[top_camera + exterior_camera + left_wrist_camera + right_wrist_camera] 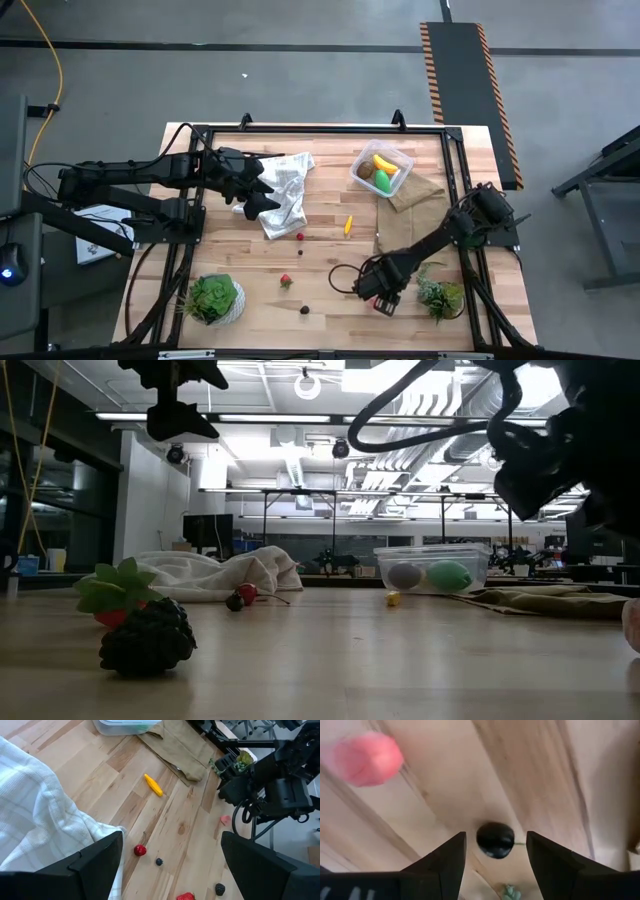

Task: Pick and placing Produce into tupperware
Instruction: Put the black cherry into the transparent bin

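Dark berry (148, 639) closest to low cam. Right gripper (495, 851) spread, straddling dark ball (495, 839); left gripper (170, 865) spread. No legible text.

L arm: stretched in from left edge, left gripper (262, 195) raised above the surface, fingers (95, 862) spread wide, empty | R arm: folded inward, right gripper (386, 298) low near front edge, fingers (445, 860) parted, empty

Bright overhead light, backlit low view, blurry right-wrist close-up

Wood table (330, 255): white cloth (287, 190), brown cloth (412, 190), tupperware (381, 168), two plants (214, 298), yellow piece (347, 225), scattered berries (286, 281), pink piece (225, 820).
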